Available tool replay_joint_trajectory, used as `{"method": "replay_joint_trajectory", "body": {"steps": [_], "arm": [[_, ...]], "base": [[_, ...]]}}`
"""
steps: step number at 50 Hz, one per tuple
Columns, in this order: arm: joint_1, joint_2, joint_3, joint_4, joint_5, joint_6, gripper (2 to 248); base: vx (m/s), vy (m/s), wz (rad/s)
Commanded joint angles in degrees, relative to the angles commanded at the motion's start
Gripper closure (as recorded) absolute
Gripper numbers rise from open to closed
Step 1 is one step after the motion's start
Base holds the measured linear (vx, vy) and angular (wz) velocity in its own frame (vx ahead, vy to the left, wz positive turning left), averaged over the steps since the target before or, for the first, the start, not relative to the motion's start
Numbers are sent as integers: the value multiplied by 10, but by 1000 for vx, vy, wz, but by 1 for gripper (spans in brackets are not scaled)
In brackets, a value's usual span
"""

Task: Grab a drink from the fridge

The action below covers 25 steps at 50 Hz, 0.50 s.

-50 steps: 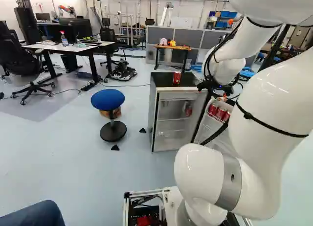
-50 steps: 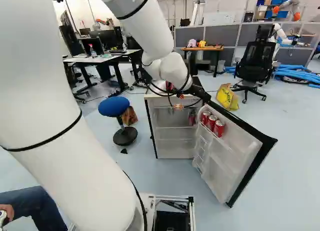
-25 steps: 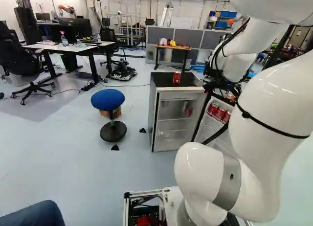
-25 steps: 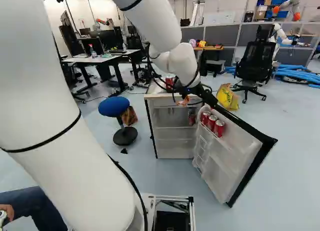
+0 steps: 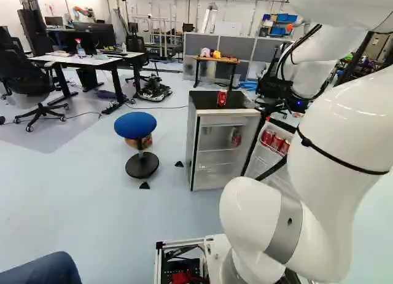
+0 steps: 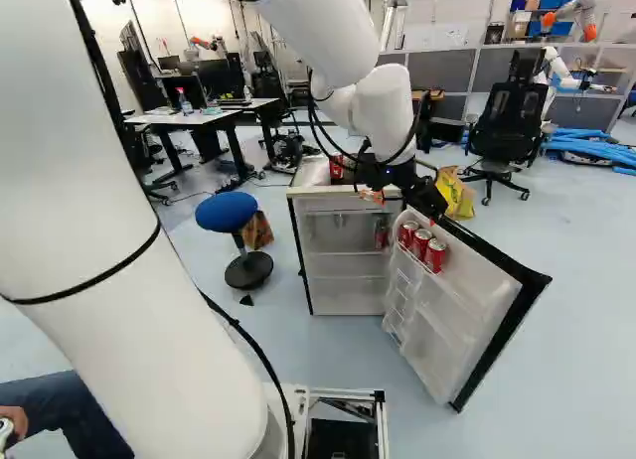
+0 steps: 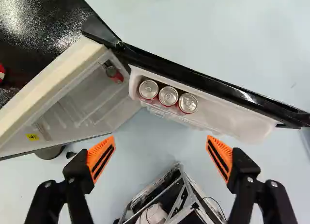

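My gripper point(image 6: 405, 205) hangs over the open fridge door point(image 6: 447, 325) in the right base view. In the wrist view the gripper point(image 7: 160, 141) stands wide open, nothing between its orange pads. Three red cans point(image 7: 168, 96) stand in a row, tops up, in the door's upper rack, ahead of the fingers and not touched. One more red can point(image 7: 114, 73) is inside the fridge point(image 6: 343, 255), near its hinge side. Another red can point(image 5: 221, 98) stands on the fridge's black top point(image 5: 212, 102).
A blue stool point(image 5: 136, 124) stands left of the fridge. Behind the door are a yellow bag point(image 6: 451, 193) and a black office chair point(image 6: 503, 131). Desks stand at the back left. Another robot point(image 6: 558, 72) is far back right. A seated person's leg shows at the lower left.
The upper arm and gripper have swung to the right, from over the fridge front towards the door's rack. The base, the door and the cans have not moved.
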Motion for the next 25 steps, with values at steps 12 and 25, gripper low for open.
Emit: {"method": "replay_joint_trajectory", "body": {"steps": [12,25], "arm": [[-20,-23,-23,0,-29,0,3],[-41,-47,-50,0,-50,0,3]], "base": [[0,0,0],[0,0,0]]}}
